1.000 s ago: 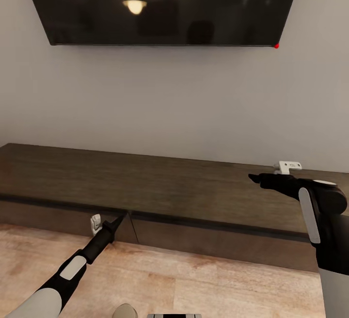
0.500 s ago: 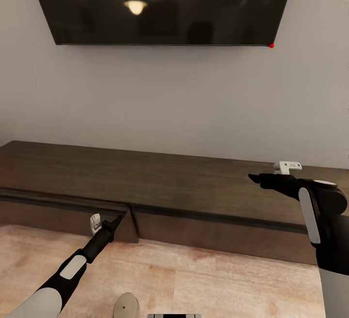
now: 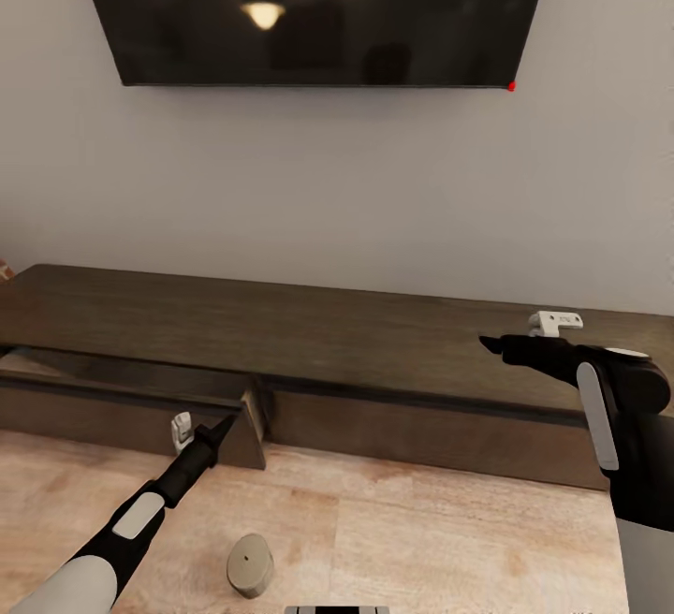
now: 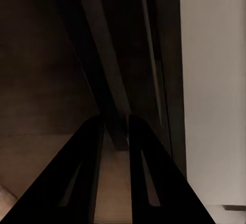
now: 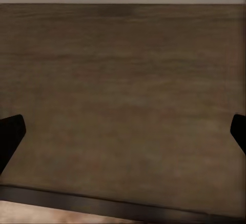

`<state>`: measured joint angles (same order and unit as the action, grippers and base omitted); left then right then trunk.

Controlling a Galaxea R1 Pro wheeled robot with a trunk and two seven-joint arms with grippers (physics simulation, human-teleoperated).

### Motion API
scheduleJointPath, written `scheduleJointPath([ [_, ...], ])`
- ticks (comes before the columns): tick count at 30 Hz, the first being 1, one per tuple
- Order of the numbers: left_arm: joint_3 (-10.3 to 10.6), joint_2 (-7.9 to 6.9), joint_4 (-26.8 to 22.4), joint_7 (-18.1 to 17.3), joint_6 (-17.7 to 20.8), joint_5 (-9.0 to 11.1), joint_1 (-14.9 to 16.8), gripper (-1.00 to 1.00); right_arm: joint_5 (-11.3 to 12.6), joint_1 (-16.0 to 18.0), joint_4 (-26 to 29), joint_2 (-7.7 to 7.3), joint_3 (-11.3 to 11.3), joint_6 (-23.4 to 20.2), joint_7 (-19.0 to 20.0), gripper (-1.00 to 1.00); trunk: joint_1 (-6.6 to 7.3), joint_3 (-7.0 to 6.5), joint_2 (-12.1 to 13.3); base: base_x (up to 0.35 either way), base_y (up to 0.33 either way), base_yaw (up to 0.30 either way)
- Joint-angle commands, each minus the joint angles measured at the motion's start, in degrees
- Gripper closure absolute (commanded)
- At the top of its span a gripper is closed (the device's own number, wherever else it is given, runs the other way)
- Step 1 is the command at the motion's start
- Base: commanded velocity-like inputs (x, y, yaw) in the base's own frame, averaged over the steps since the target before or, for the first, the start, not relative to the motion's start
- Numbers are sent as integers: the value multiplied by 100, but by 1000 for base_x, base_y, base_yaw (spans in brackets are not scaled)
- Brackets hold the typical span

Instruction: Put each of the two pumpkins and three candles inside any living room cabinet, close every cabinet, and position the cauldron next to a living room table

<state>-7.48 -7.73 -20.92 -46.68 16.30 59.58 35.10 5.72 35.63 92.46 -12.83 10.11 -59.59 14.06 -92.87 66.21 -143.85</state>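
Cabinet [image 3: 309, 338] spans the grey wall; left end effector [image 3: 228, 426] narrow, right end effector [image 3: 489, 343] wide.

Plain pale grey wall [image 3: 309, 183] behind, matte, evenly lit. Large flat black wall-mounted television screen [image 3: 314, 10] high on it, reflecting a warm ceiling lamp and a row of small spotlights; tiny red standby light [image 3: 511, 86] at its lower corner. Floor of light wood planks [image 3: 421, 539], blotchy grain.
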Motion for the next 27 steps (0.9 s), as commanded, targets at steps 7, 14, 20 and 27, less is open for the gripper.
scheduleJointPath([
  [7, 106, 37, -8, -181, 27, -43, -3, 100, -1, 3, 0, 0, -1, 0, 0, -100, 1, -1, -1, -75, 6, 0],
  [14, 106, 39, -8, -183, 18, -43, -2, 100, -1, -3, 0, 0, -1, 0, 0, -100, 1, -1, -1, -153, 39, 0],
  [20, 106, 35, -8, -185, 14, -43, -3, 100, -1, 0, 0, 0, -1, 0, 0, -100, 1, -1, -1, -19, 5, 0],
  [27, 106, 39, -8, -184, 18, -43, -3, 100, -1, 0, 0, 0, 0, 0, 0, -100, 1, -1, -1, -142, 0, 0],
])
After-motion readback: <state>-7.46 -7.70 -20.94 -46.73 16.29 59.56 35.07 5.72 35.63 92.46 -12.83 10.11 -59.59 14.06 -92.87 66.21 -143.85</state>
